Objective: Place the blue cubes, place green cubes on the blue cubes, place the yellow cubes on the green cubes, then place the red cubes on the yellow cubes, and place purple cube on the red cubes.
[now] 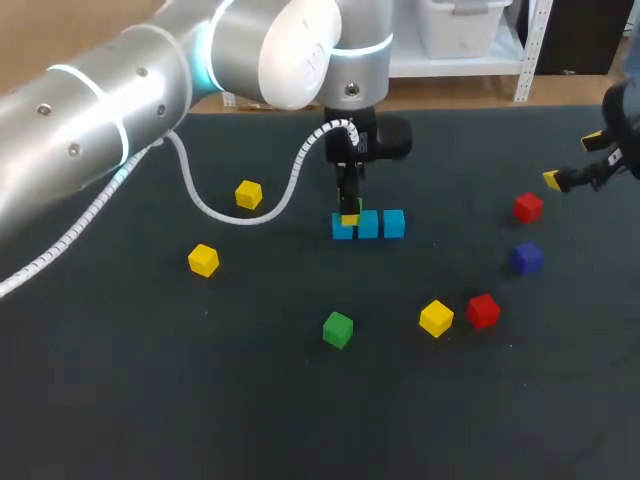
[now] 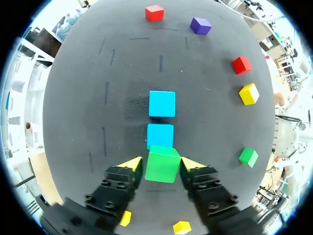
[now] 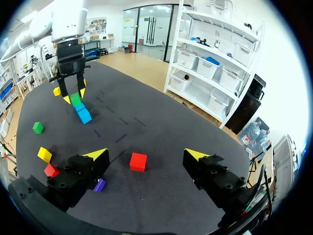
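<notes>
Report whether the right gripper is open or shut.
Open. In the right wrist view, the right gripper has its yellow tips wide apart; the red cube lies ahead, touched by neither finger.

The table (image 1: 120, 400) wears a dark, matt, felt-like cloth, finely rough. On it the blue cubes (image 1: 368, 224), the green cube (image 2: 163, 164) at the end of their row and the loose cubes (image 1: 436, 318) around them look hard and smooth with a soft satin sheen. Above the blue cubes, the left arm (image 1: 90, 110) is brushed silver metal with a glossy white plastic joint cover (image 1: 300, 50) and a ribbed white plastic hose (image 1: 225, 217). The left gripper (image 2: 161, 165) over them and the right gripper (image 3: 146, 155) well off from them have matt black bodies and smooth yellow tips.
</notes>
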You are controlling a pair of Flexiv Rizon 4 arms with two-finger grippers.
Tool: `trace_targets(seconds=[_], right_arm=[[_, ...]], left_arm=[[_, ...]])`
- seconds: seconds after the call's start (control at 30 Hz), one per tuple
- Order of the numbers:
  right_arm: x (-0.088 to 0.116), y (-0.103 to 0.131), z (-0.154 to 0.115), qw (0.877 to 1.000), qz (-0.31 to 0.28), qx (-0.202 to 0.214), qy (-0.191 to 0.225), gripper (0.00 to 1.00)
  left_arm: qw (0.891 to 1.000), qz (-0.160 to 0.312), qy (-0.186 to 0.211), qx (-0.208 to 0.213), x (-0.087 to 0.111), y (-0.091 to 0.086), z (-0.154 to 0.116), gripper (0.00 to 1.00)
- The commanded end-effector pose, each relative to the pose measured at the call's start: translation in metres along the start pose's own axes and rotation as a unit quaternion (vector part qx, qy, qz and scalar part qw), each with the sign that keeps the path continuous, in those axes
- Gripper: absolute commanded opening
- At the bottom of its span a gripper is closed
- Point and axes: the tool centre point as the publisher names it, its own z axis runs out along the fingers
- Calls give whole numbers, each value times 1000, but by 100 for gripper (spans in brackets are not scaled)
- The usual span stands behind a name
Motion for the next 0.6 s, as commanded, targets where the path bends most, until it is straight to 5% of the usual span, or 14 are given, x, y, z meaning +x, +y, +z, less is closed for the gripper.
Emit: trace_targets(seconds=[0.03, 0.57, 0.6], right_arm=[[0, 0, 1, 1000, 0, 2, 1, 100], [0, 0, 1, 1000, 0, 2, 1, 100], [0, 0, 1, 1000, 0, 2, 1, 100]], left_arm=[[1000, 4, -3, 6, -1, 3, 0, 100], [1000, -4, -10, 3, -1, 3, -2, 100], [1000, -4, -11, 2, -1, 3, -2, 91]])
